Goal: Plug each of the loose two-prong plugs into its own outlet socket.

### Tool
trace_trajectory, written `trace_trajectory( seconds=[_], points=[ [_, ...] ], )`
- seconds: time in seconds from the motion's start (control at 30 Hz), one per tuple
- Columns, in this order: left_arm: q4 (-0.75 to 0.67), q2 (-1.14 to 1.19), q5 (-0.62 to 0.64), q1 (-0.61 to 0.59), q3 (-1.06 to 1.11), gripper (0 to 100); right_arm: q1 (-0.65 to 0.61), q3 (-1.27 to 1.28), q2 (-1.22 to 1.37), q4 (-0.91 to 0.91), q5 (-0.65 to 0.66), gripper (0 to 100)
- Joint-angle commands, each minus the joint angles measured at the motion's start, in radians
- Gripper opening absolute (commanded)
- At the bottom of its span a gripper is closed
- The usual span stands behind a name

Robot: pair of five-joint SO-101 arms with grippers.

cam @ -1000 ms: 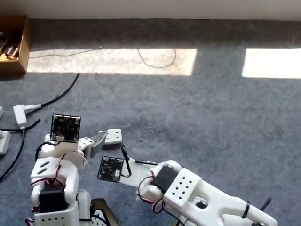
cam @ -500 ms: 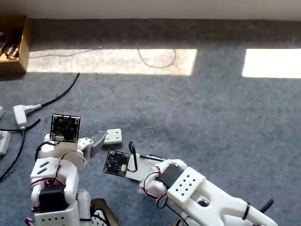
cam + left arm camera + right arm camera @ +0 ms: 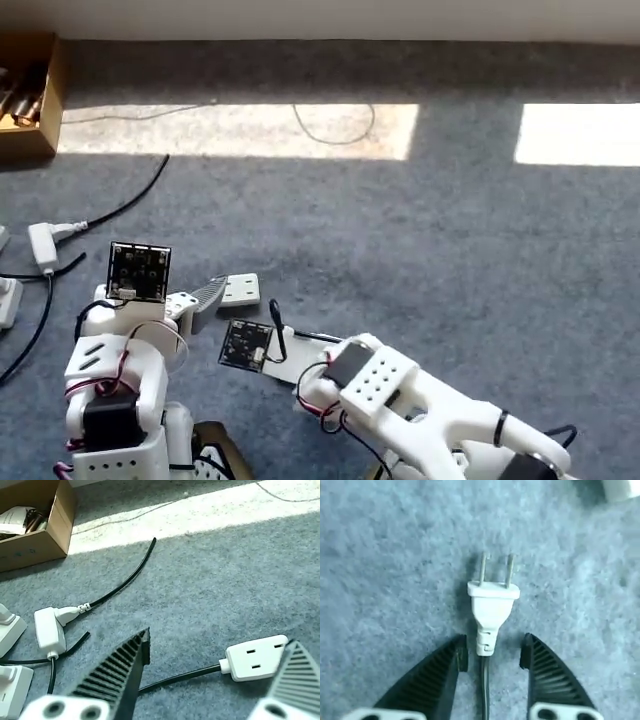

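A white two-prong plug [image 3: 492, 605] lies flat on the grey carpet, prongs pointing away from my right gripper [image 3: 492, 652]. That gripper is open and low, one black finger on either side of the cord just behind the plug body. A white outlet socket [image 3: 255, 657] on a black cord lies in front of my left gripper [image 3: 219, 640], which is open and holds nothing. From above, the socket [image 3: 240, 290] sits just past the left gripper's finger [image 3: 207, 294], and the right arm's wrist board [image 3: 248, 346] covers the plug.
A second white plug [image 3: 49, 627] on a black cable lies to the left, seen from above as well [image 3: 42, 245]. More white blocks [image 3: 11, 630] sit at the left edge. A cardboard box [image 3: 30, 95] stands at the far left, and a thin wire [image 3: 335, 125] crosses the sunlit strip.
The right arm's wrist has moved a little forward, toward the socket, and the arm behind it has shifted. The left arm has not moved.
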Motion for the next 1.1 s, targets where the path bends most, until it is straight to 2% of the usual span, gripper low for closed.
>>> trace_trajectory(
  seconds=[0.0, 0.37, 0.43, 0.53, 0.77, 0.93, 1.07],
  points=[
    [0.005, 0.001, 0.002, -0.002, -0.025, 39, 0.008, -0.076, 0.085, -0.016, -0.008, 16.3],
    [0.005, 0.001, 0.002, -0.001, -0.025, 39, -0.03, -0.081, 0.104, -0.054, -0.015, 15.8],
    [0.005, 0.001, 0.002, -0.001, -0.025, 39, -0.036, -0.077, 0.104, -0.071, -0.017, 12.9],
    [0.005, 0.001, 0.002, -0.001, -0.025, 39, -0.031, -0.085, 0.104, -0.074, -0.021, 0.0],
    [0.005, 0.001, 0.002, -0.001, -0.022, 39, -0.033, -0.085, 0.093, -0.07, -0.052, 0.7],
    [-0.003, 0.001, 0.002, -0.005, -0.038, 39, 0.001, -0.17, 0.053, 0.05, -0.12, 0.6],
    [0.071, 0.004, 0.003, -0.007, -0.151, 39, 0.059, -0.295, -0.17, 0.117, -0.232, 0.6]
  ],
)
